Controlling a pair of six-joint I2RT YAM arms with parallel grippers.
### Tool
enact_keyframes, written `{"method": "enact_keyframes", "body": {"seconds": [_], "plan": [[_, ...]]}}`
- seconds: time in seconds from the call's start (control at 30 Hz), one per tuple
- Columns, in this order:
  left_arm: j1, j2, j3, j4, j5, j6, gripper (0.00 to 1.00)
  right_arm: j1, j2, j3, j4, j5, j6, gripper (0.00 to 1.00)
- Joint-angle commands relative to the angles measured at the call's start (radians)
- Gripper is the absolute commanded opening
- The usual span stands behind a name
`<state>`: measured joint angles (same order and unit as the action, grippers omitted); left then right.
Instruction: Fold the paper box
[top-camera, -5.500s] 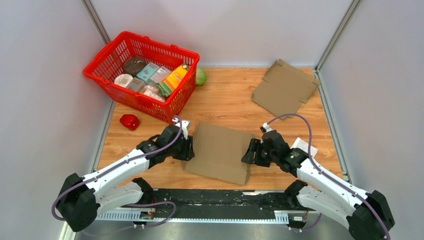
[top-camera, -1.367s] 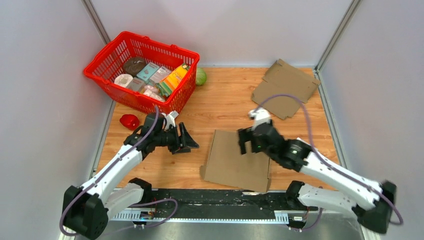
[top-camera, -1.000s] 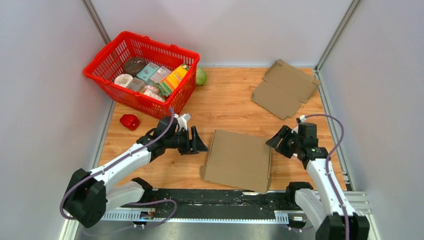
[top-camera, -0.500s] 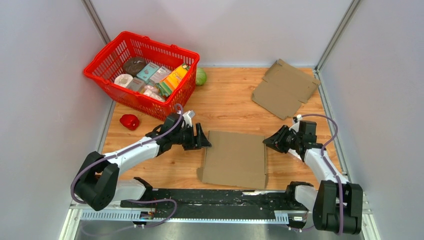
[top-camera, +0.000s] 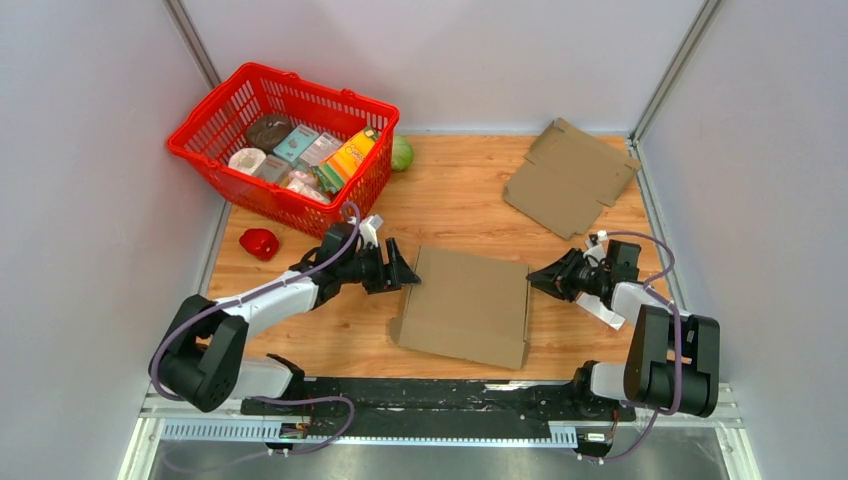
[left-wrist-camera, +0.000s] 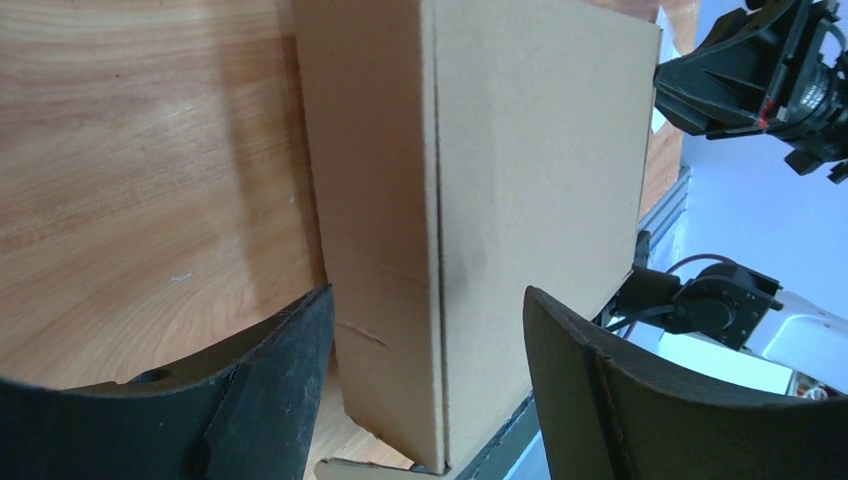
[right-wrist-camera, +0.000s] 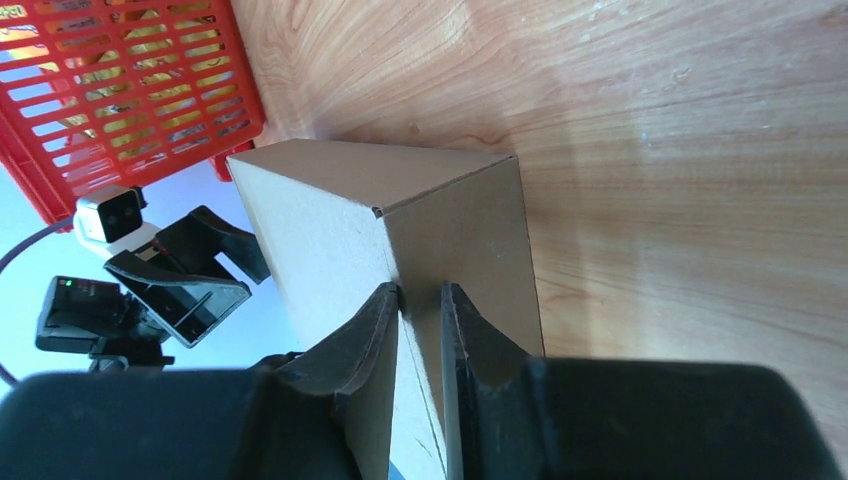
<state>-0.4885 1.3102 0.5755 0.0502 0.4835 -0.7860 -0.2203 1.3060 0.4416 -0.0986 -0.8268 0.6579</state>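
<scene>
Finding the brown cardboard box (top-camera: 465, 305) lying on the wooden surface (top-camera: 450, 200), in front of the red plastic basket (top-camera: 262, 190), near it but not touching, showing a flat top face and shallow side walls. Noting the left pincer (top-camera: 408, 268) released, spread wide at the box edge nearest the basket. Noting the right pincer (top-camera: 540, 283) at the edge farthest from the basket, fingers (right-wrist-camera: 385, 320) nearly clenched, a slit between them; being unable to tell whether cardboard is caught. Recommending bracing the basket-side edge while pressing the far wall along its crease, keeping the box square, avoiding sliding or buckling.
</scene>
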Motion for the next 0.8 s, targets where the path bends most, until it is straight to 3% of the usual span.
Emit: {"method": "enact_keyframes", "body": {"seconds": [0.0, 0.2, 0.43, 0.57, 0.77], "plan": [[0.010, 0.011, -0.011, 0.118, 0.053, -0.032, 0.77, -0.039, 0.050, 0.000, 0.017, 0.110, -0.041, 0.22], [0.033, -0.051, -0.016, 0.070, 0.016, -0.009, 0.77, -0.054, 0.061, -0.001, 0.008, 0.123, -0.060, 0.22], [0.070, 0.078, 0.038, 0.082, 0.194, 0.024, 0.78, -0.079, 0.065, -0.004, 0.002, 0.132, -0.072, 0.21], [0.070, 0.156, 0.043, 0.215, 0.332, -0.027, 0.78, -0.079, 0.068, -0.001, -0.001, 0.137, -0.076, 0.21], [0.064, 0.199, 0.024, 0.417, 0.398, -0.148, 0.78, -0.079, 0.072, -0.003, 0.007, 0.134, -0.080, 0.20]]}}
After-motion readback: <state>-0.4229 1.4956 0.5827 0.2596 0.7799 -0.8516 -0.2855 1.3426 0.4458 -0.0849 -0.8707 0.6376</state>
